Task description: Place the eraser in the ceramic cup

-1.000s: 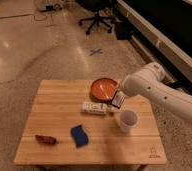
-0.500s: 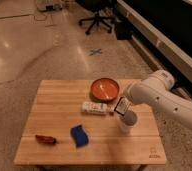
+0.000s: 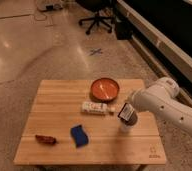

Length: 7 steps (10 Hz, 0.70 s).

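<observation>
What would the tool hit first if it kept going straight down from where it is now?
Probably the ceramic cup: the tool, holding the eraser, hangs just above its mouth, so the eraser's lower end should enter first, though depth is uncertain.

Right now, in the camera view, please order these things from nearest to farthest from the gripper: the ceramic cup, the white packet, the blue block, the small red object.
The gripper holds the eraser over the table's right side.
1. Ceramic cup: directly below it.
2. White packet: just left, mid-table.
3. Blue block: front, left of centre.
4. Small red object: front left, farthest.
</observation>
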### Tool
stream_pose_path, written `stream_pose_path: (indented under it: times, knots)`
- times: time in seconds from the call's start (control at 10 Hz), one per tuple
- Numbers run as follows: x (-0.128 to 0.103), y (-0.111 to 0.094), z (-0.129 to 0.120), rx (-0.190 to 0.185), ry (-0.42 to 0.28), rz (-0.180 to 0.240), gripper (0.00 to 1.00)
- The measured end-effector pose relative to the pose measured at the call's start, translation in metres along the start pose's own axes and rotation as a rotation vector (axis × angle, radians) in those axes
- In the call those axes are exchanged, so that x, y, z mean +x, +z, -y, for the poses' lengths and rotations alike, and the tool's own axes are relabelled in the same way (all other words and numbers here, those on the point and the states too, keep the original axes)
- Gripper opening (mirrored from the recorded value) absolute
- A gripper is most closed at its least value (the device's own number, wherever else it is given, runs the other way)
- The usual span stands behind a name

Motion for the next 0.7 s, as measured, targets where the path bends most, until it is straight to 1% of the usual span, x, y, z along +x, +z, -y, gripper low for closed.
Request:
stream_pose_path:
  times: [0.1, 0.2, 0.4, 0.5, 0.7]
  knots:
    - [-0.001, 0.002, -0.004, -0.010, 0.001, -0.006, 0.08]
    - [-0.002, 0.005, -0.008, -0.021, -0.001, -0.013, 0.20]
    - [-0.002, 0.010, -0.011, -0.038, -0.008, -0.023, 0.36]
    - [-0.001, 0.014, -0.013, -0.051, -0.013, -0.030, 0.50]
    - [0.002, 0.018, -0.013, -0.065, -0.018, -0.038, 0.68]
